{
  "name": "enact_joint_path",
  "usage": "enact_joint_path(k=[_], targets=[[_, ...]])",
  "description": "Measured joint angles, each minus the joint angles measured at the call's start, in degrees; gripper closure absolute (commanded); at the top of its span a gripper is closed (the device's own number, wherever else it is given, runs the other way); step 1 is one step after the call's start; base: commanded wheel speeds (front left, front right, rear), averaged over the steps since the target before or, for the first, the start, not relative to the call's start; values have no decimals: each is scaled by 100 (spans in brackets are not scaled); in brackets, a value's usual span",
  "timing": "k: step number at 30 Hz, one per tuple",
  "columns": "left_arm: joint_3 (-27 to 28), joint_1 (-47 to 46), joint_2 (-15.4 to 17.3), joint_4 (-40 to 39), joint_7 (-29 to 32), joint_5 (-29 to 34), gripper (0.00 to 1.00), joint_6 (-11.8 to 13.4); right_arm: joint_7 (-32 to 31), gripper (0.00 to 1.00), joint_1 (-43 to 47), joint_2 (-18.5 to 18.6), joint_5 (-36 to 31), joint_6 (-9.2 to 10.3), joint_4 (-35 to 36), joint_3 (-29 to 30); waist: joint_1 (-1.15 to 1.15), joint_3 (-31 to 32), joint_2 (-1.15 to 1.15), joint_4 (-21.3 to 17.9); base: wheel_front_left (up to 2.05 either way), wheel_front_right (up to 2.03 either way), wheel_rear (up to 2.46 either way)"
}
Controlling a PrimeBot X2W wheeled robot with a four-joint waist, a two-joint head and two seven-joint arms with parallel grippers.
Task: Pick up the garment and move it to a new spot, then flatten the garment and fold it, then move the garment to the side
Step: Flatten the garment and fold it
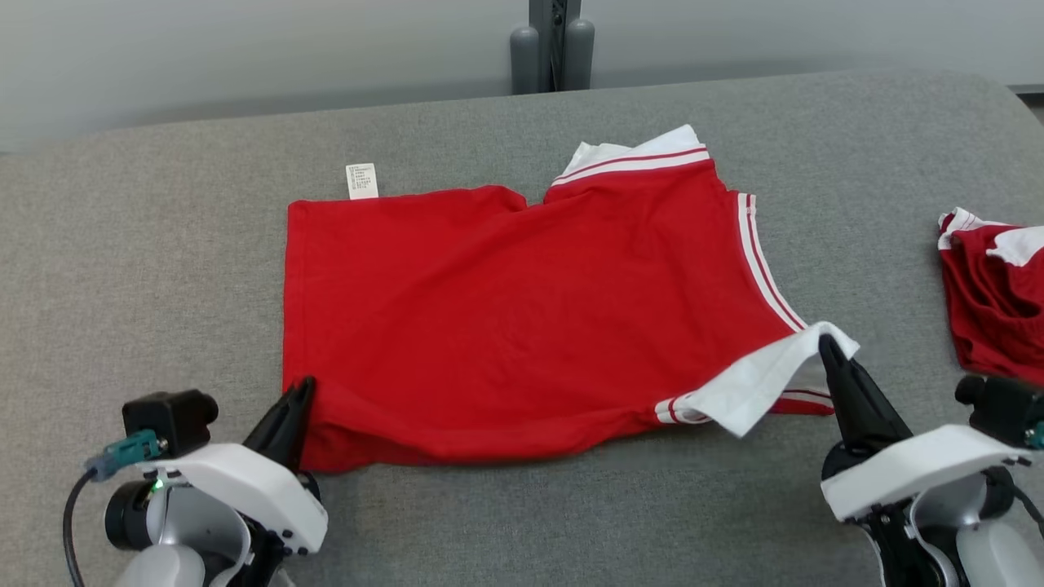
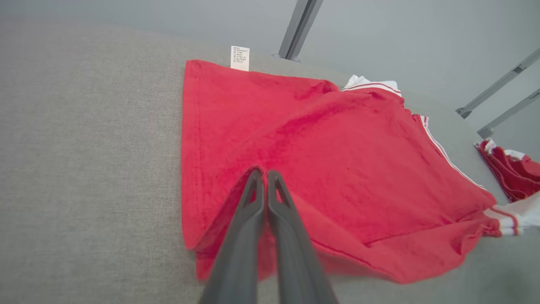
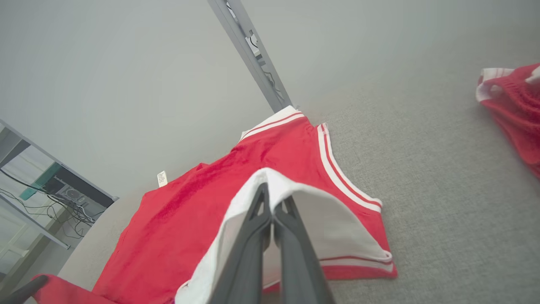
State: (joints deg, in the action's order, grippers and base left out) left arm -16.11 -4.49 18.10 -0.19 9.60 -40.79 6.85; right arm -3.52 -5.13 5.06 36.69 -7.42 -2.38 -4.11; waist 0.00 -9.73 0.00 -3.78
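While the red, white-trimmed shirt lies on the grey fabric table, the left gripper pinches its near hem and the right gripper pinches a white flap.

Red shirt with white striped trim, lying mostly flat and folded over, mid grey desk. A little white care tag pokes out at its 11 o'clock corner and the striped collar sits at 1 o'clock. The white flap at 4 o'clock is lifted off the surface.
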Motion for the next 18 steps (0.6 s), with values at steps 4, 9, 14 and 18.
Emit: enact_joint_path(k=[4,9,14,18], targets=[[8,-521,-109,606,-66,-73,100,-180,134,100,-645,151,66,0,-623,-237,0,-203,0,16,0,0,0],[19,-944,-220,1272,-202,-118,100,-320,307,100,-1349,300,236,0,-1395,-599,0,-439,0,45,0,0,0],[24,-1215,-287,1750,-334,-154,100,-435,517,100,-1971,444,425,0,-2045,-984,0,-628,0,88,0,0,0],[14,-1356,-309,1987,-385,-169,100,-536,660,100,-2380,536,582,0,-2494,-1259,0,-743,0,125,0,0,0]])
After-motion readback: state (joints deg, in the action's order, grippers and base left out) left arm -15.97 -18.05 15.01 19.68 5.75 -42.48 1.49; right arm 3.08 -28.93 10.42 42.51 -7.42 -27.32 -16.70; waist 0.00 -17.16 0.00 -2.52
